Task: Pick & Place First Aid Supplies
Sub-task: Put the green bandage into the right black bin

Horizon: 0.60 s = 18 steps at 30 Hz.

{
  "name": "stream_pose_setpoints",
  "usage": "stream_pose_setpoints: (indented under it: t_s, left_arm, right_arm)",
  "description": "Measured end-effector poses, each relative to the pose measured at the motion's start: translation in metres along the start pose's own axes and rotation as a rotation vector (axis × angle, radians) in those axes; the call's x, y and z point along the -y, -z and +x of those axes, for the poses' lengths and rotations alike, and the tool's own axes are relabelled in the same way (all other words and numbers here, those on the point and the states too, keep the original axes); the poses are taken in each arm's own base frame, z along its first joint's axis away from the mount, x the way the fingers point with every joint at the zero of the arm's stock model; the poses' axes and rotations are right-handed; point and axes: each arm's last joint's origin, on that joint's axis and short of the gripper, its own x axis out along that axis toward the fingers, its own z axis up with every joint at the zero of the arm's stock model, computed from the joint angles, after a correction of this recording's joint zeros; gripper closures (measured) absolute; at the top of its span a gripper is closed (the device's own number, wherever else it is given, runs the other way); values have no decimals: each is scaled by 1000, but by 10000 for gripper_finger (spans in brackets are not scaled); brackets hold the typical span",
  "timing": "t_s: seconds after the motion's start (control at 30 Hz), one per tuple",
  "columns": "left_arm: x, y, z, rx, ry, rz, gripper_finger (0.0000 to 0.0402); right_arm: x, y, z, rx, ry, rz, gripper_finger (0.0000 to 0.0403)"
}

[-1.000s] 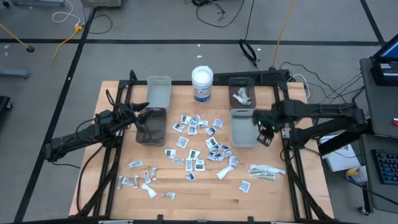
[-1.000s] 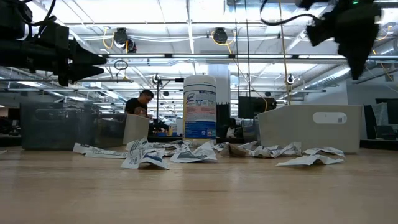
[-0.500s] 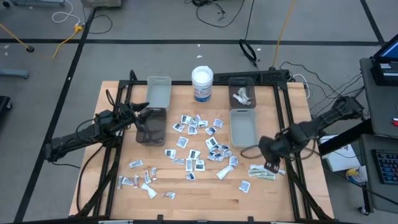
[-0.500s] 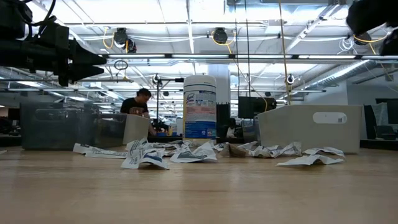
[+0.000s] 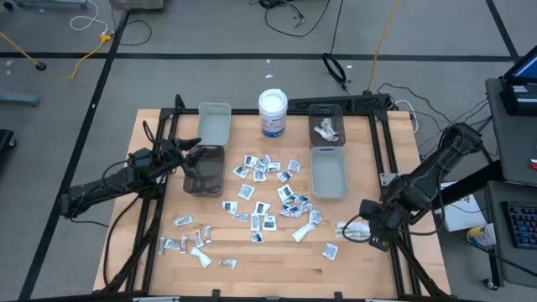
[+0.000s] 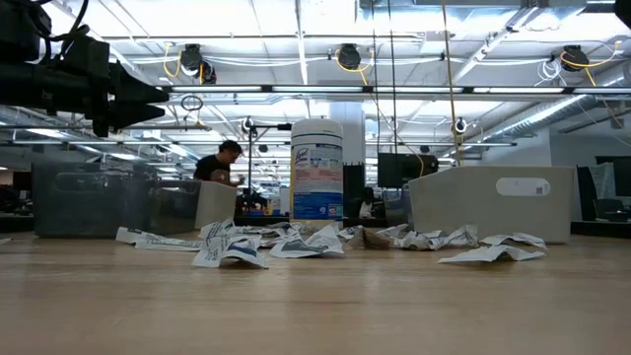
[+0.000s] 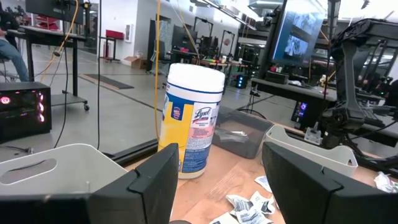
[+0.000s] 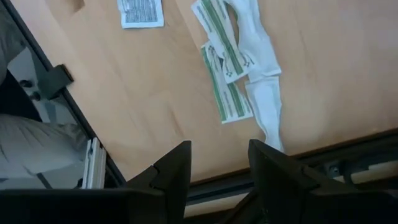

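Right gripper: the right arm's dark two-finger gripper [image 5: 375, 232] hangs over the table's right part, above a little cluster of long pale sachets with green stripes [image 8: 231, 68]; its fingers [image 8: 171, 174] stand apart with nothing between them.
Left gripper: the left arm's dark gripper [image 5: 195, 152] waits over the dark clear plastic bin [image 5: 204, 170] at the left, jaws spread and empty.
Supplies: most of the small white packets with dark print [image 5: 270, 195] lie scattered mid-table on the pale wooden tabletop [image 5: 277, 256]; a few more strips [image 5: 186, 244] lie near the front left; the green-striped sachets [image 5: 354, 231] lie apart at the right, close to the black rail.
Containers: a long grey plastic bin [image 5: 328, 172] sits just behind the sachets; a second grey bin [image 5: 215, 123] and a smaller dark bin [image 5: 326, 123] holding a few packets stand at the back, either side of the white round tub with the blue label [image 5: 273, 113].
Risk, overlap: the sachets touch and partly overlap, so I'd expect a pinch to lift two at once or drag one along.
Risk, rail: so near the black rail, a nudged sachet could slide against it.
Risk, flatness: they lie flat on wood; fingertips might skate over without catching.
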Motion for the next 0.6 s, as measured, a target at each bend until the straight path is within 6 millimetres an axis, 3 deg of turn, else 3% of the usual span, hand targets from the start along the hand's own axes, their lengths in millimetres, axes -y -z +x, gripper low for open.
stream_pose_setpoints:
  t_s: [0.17,0.47,0.6]
  left_arm:
    - [0,0,0,0,0,0,165]
    - [0,0,0,0,0,0,165]
    - [0,0,0,0,0,0,165]
  right_arm:
    - [3,4,19,-19,18,-10,250]
    - [23,8,74,-126,-35,3,250]
    - [32,10,84,-154,-6,8,250]
